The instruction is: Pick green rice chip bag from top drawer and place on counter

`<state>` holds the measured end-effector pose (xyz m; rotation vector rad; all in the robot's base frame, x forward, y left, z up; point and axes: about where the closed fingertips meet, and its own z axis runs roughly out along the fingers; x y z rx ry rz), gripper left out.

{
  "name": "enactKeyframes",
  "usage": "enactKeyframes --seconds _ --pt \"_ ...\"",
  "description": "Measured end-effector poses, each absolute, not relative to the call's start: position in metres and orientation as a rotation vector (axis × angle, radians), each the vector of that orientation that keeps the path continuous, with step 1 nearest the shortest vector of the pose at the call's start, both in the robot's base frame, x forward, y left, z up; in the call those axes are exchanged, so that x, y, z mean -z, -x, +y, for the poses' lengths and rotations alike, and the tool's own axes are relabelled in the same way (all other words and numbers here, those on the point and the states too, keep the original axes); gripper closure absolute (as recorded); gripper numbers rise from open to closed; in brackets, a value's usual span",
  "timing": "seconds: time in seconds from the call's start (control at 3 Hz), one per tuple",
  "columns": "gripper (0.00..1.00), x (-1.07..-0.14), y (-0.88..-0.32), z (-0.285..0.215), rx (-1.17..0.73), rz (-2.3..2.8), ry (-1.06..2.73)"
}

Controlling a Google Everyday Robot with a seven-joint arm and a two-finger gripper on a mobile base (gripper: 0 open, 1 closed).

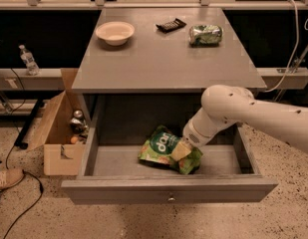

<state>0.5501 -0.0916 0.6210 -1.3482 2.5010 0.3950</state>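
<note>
The green rice chip bag (pixel 161 148) lies in the open top drawer (pixel 168 188), about in its middle, light green with a dark green round logo facing up. My gripper (pixel 181 151) reaches down into the drawer from the right on the white arm (pixel 243 114) and sits on the bag's right part, covering some of it. The bag rests on the drawer floor. The counter (pixel 158 59) is the grey top above the drawer.
On the counter stand a white bowl (pixel 115 32), a small black object (pixel 171 25) and a shiny silver-green drink can (pixel 205 34). An open cardboard box (pixel 59 133) with small items stands left of the cabinet. A water bottle (pixel 28 59) is further left.
</note>
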Motion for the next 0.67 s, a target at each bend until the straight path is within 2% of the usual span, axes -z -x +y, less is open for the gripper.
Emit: enactKeyframes --seconds 0.33,0.67 --pt "1.00 -0.692 -0.544 -0.155 -0.361 2.401 1.267" --pt "1.00 -0.775 -0.527 -0.228 -0.285 2.330 1.191"
